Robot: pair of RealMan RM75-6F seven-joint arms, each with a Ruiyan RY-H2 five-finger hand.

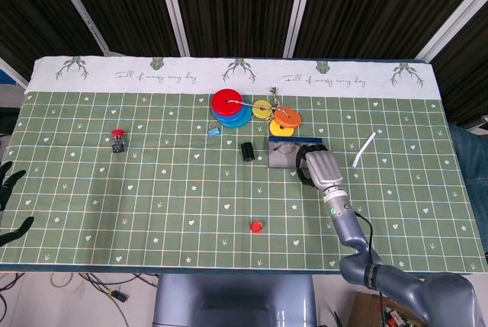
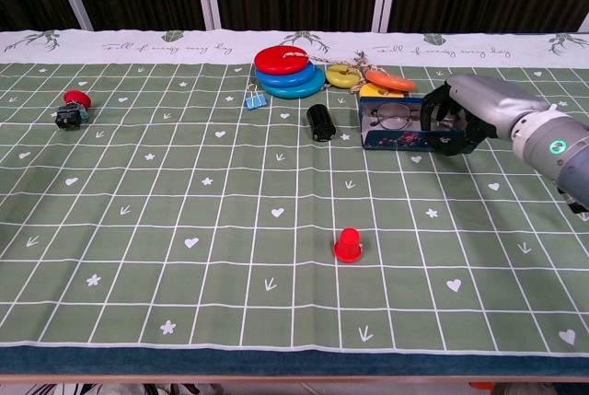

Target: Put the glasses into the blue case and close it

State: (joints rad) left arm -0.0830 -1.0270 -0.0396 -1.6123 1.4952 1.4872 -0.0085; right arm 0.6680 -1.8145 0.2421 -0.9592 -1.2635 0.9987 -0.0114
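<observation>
On the far right part of the green tablecloth [image 2: 184, 183], the blue case [image 2: 398, 137] lies open with the glasses [image 2: 394, 118] sitting inside it against its grey lining. The right hand [image 2: 457, 111] is at the case's right end, dark fingers [image 2: 434, 119] curled down over the rim there; it seems to be grasping that end, though from here I can't quite make out how firm the hold is. In the head view the same hand [image 1: 317, 165] covers the right side of the case [image 1: 287, 156].

Just behind the case sit a yellow ring [image 2: 342, 74] and an orange ring [image 2: 389, 79], and further left a stack of red and blue discs [image 2: 288, 70]. A small black cylinder [image 2: 319, 121] stands just left of the case, with a blue binder clip [image 2: 254, 98] beyond it. A little red cap [image 2: 347, 244] rests nearer the front edge, well apart from the case. Far off to the left is a red-topped button [image 2: 70, 108]. A white stick [image 1: 364, 149] lies right of the hand.

The left hand [image 1: 11, 201] hangs off the table's left edge, fingers spread and holding nothing.
</observation>
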